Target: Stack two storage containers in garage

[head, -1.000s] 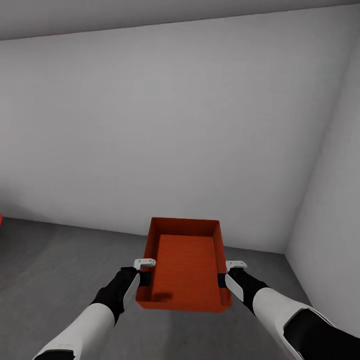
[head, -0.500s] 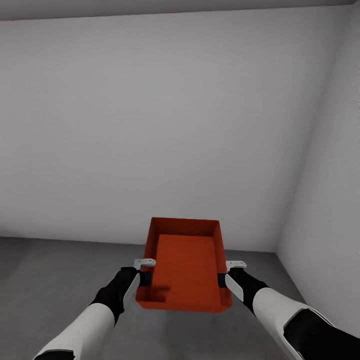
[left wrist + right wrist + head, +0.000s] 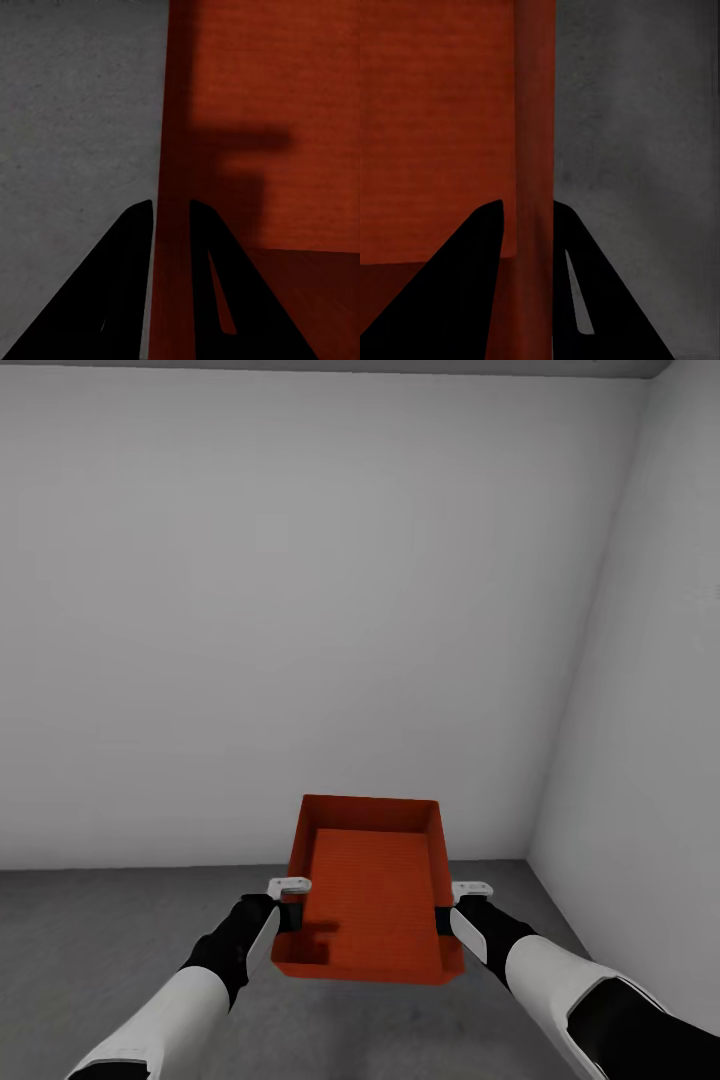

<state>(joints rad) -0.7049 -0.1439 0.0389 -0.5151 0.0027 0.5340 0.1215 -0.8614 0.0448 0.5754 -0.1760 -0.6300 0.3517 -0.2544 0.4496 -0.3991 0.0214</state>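
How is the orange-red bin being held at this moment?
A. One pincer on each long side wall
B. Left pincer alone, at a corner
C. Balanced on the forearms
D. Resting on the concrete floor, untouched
A: the left pincer and right pincer each clamp a side wall of the storage container, carried above the floor.

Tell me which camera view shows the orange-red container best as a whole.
The head view: the whole storage container shows there, held between the left gripper and right gripper. Each wrist view shows just one side wall pinched between dark fingers.
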